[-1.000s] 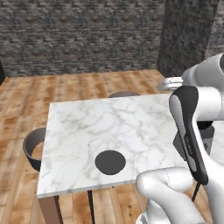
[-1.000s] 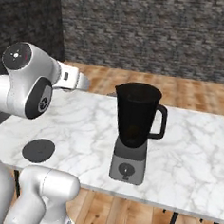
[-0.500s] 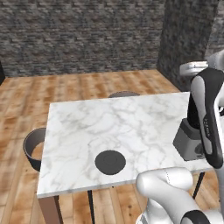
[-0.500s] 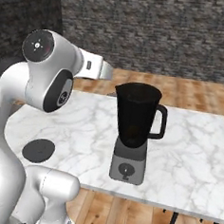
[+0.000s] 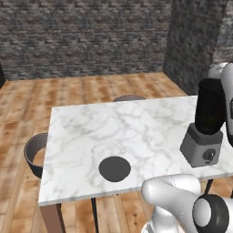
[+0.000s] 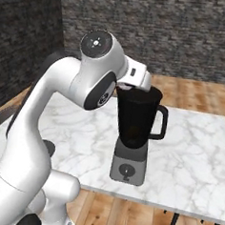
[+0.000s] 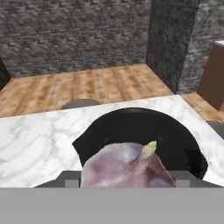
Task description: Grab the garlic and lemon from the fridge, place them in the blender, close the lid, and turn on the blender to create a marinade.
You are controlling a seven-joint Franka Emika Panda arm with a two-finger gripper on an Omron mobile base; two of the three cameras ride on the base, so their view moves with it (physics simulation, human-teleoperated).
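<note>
Gripper (image 7: 124,186) carrying the garlic (image 7: 127,168), clamped tight.
It is now arriving over the open blender (image 6: 134,130), having swung across; release looks next.

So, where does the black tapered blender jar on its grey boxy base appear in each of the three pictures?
Left base view: the blender stands at the right edge, on the white marble table.
Right base view: it stands in the middle, its handle to the right, with the white arm at its rim.
Hand view: its open round mouth is at lower centre, seen from above, behind the garlic.
Shared landmark: the marble table under the blender.
</note>
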